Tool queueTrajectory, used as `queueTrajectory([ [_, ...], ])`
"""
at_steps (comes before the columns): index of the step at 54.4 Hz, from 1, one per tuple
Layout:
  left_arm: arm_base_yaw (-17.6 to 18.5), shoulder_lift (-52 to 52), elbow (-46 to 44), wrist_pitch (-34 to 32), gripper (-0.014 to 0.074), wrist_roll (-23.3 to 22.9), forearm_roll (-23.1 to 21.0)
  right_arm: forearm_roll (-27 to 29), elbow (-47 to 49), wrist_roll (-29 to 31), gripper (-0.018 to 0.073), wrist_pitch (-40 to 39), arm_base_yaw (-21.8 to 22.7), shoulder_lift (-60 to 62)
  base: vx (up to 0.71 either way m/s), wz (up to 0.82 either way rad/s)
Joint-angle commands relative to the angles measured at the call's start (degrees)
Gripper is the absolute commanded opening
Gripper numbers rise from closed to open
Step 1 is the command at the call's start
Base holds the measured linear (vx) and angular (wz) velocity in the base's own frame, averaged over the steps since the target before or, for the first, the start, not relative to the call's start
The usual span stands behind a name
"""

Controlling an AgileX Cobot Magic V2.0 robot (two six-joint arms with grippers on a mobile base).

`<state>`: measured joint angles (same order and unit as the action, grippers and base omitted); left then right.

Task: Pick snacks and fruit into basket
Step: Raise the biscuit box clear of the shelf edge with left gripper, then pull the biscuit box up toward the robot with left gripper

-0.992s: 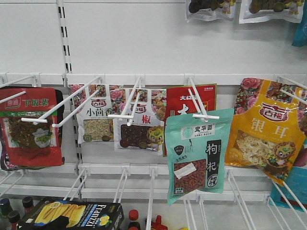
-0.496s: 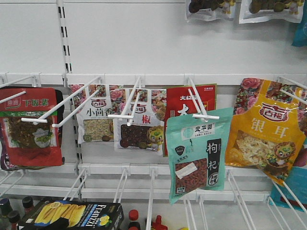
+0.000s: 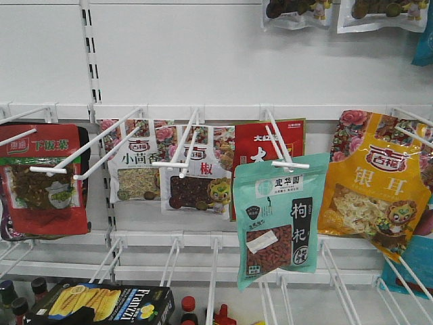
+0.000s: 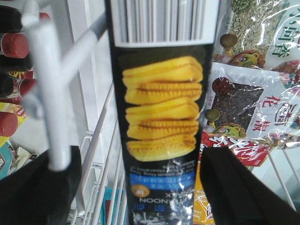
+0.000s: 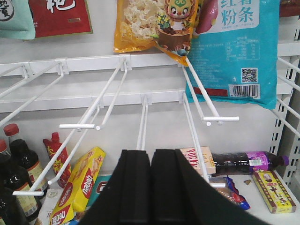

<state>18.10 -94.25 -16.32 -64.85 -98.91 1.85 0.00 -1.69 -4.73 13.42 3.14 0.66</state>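
Observation:
The black-and-blue corn-cob carton (image 3: pixel 101 305) sits at the bottom left of the front view. In the left wrist view the same carton (image 4: pixel 161 108) stands between my left gripper's (image 4: pixel 140 187) spread fingers, close against the right finger (image 4: pixel 234 187) and with a gap to the left one. The teal berry pouch (image 3: pixel 274 223) hangs on a white peg at centre right, and its corner (image 5: pixel 16 18) shows in the right wrist view. My right gripper (image 5: pixel 151 187) is shut and empty, pointing at the lower shelf. The fruit and the basket are out of view.
A red greens pouch (image 3: pixel 42 179) and a yellow-orange pouch (image 3: pixel 375 183) hang on the same row. White peg hooks (image 5: pixel 206 108) jut forward. Below lie sauce bottles (image 5: pixel 14 173), a yellow wafer box (image 5: pixel 77 187), a Pocky box (image 5: pixel 199 159) and a purple-labelled bottle (image 5: pixel 248 161).
The carton tipped slightly leftward half a second ago and has settled back to about where it was a second ago. The teal berry pouch has swayed slightly; the other hanging pouches have not moved.

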Motion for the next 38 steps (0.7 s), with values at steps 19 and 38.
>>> queueTrajectory([
  [19,0.37,0.83,-1.43,-13.25,0.0424,-0.09,-1.85,-0.63,-0.37,0.17,-0.0008,-4.68,0.07,-0.89,0.00,0.00],
  [38,0.37,0.21,-1.37,-14.25,0.0094,-0.24,-1.85,-0.63,-0.37,0.17,-0.0008,-4.68,0.07,-0.89,0.00,0.00],
])
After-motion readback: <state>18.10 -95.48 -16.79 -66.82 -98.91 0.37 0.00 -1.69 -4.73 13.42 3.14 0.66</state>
